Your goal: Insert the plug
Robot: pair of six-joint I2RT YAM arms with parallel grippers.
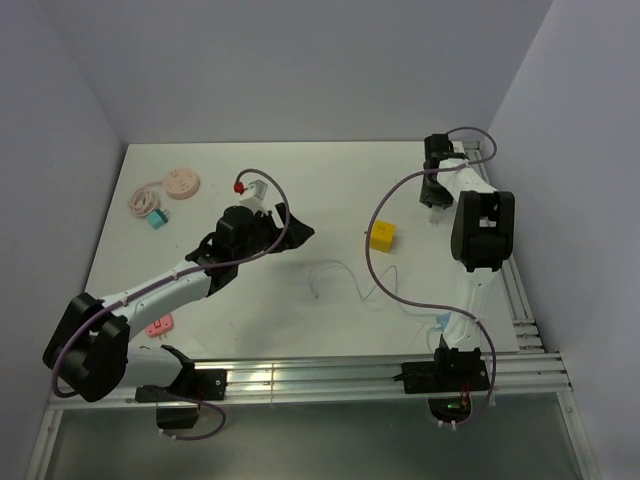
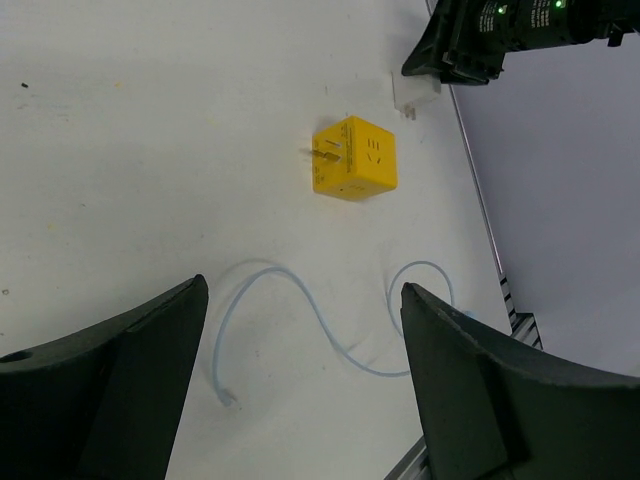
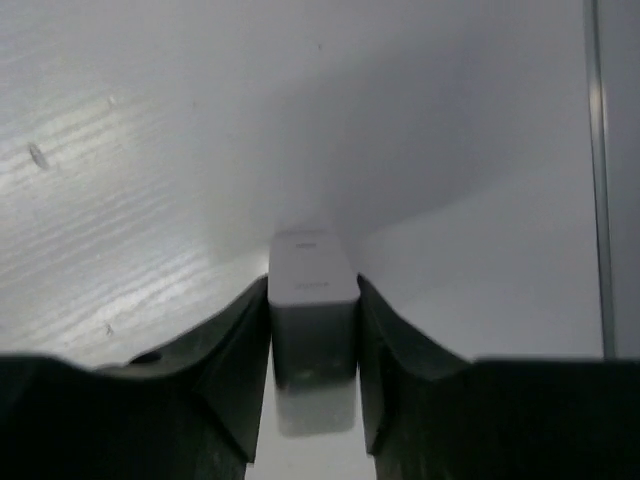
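Note:
A yellow cube adapter (image 1: 382,236) lies on the white table right of centre. In the left wrist view the yellow cube adapter (image 2: 355,158) shows metal prongs on its left side and socket slots on its front face. My right gripper (image 1: 436,206) is shut on a small white plug block (image 1: 437,213), just behind and to the right of the cube. The right wrist view shows the white block (image 3: 313,300) pinched between both fingers (image 3: 230,350); it also shows in the left wrist view (image 2: 413,95). My left gripper (image 1: 292,228) is open and empty, left of the cube.
A thin pale-blue cable (image 1: 340,278) curls on the table in front of the cube, below my open left gripper (image 2: 303,290). At far left lie a pink round disc (image 1: 182,184) and a coiled cord with a teal connector (image 1: 155,219). A pink item (image 1: 160,325) lies near the left base.

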